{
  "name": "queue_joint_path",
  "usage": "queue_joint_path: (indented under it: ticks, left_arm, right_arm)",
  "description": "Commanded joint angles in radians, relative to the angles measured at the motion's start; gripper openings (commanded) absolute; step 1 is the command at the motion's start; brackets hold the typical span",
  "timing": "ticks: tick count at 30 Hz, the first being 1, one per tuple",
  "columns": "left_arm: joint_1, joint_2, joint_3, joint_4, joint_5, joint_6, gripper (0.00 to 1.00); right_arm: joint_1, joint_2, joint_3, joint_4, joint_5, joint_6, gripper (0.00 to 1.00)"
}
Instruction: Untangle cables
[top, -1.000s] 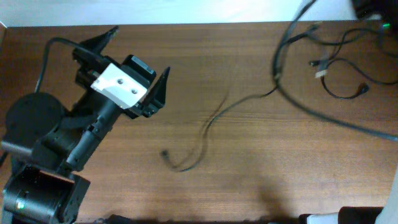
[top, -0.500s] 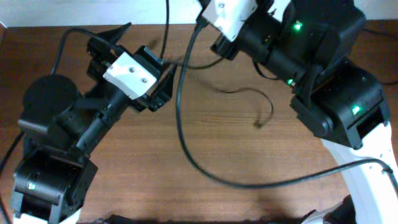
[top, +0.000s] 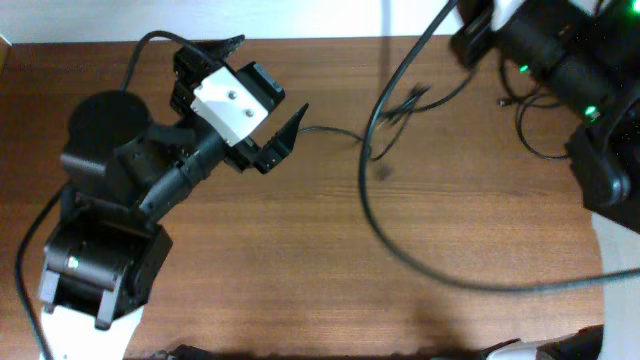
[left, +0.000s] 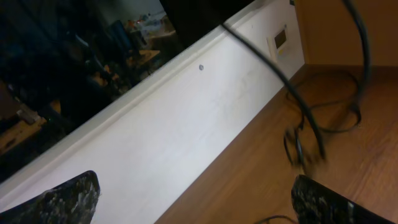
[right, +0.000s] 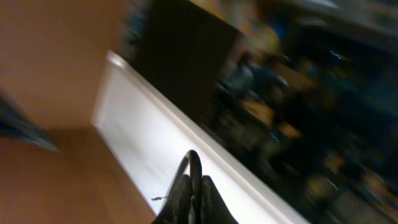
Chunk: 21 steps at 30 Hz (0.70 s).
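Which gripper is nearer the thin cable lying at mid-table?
Left. The left gripper hangs open just left of the thin cable; the right gripper is outside the overhead view, the right arm at the top-right corner.

No legible text, label, brand, number or sign in any view. Small wall panel (left: 281, 38) in left wrist view: markings too blurred to read.
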<state>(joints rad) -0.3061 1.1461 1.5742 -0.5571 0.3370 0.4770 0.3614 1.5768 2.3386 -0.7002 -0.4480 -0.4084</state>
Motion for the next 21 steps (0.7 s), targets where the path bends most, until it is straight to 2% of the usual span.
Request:
queue_joint_path:
  ticks: [1, 6, 8, 9, 10, 11, 14, 15, 16, 17, 19, 21]
  left_arm:
    - [0.002, -0.027, -0.002, -0.001, 0.007, -0.013, 0.99]
    - [0.002, -0.031, -0.002, -0.003, 0.007, -0.013, 0.99]
    - [0.002, -0.031, -0.002, -0.003, 0.008, -0.013, 0.99]
    - [0.002, -0.031, -0.002, -0.003, 0.007, -0.013, 0.99]
    - [0.002, -0.031, -0.002, -0.003, 0.007, -0.013, 0.99]
    - [0.002, -0.031, -0.002, -0.003, 0.008, -0.013, 0.99]
    - [0.002, -0.035, -0.002, -0.003, 0.008, -0.013, 0.99]
    - [0.002, -0.040, -0.002, -0.003, 0.007, -0.013, 0.99]
    - [0.002, -0.041, -0.002, -0.004, 0.007, -0.013, 0.99]
    - [0.002, -0.047, -0.002, -0.004, 0.007, -0.013, 0.99]
    - [0.002, -0.060, -0.002, -0.004, 0.007, -0.013, 0.99]
    - [0.002, -0.082, -0.002, -0.004, 0.007, -0.013, 0.99]
  right_arm:
    - [0.110, -0.023, 0.019, 0.009, -0.120, 0.058, 0.04]
    - [-0.134, -0.024, 0.019, -0.030, -0.095, 0.074, 0.04]
    - [-0.286, -0.018, 0.019, -0.109, -0.057, 0.057, 0.04]
    - [-0.322, -0.013, 0.019, -0.151, -0.099, 0.082, 0.04]
    - [-0.324, 0.004, 0.019, -0.232, -0.189, 0.081, 0.04]
    - [-0.268, 0.023, 0.018, -0.277, -0.196, 0.080, 0.04]
    - [-0.055, 0.048, 0.018, -0.260, -0.191, 0.074, 0.04]
    - [0.082, 0.053, 0.018, -0.246, -0.141, 0.074, 0.04]
    - [0.136, 0.053, 0.018, -0.246, -0.113, 0.074, 0.04]
    - [0.235, 0.052, 0.019, -0.249, 0.012, 0.047, 0.04]
    - [0.190, 0.045, 0.019, -0.277, 0.159, 0.019, 0.04]
    - [-0.008, 0.040, 0.019, -0.330, 0.212, -0.002, 0.04]
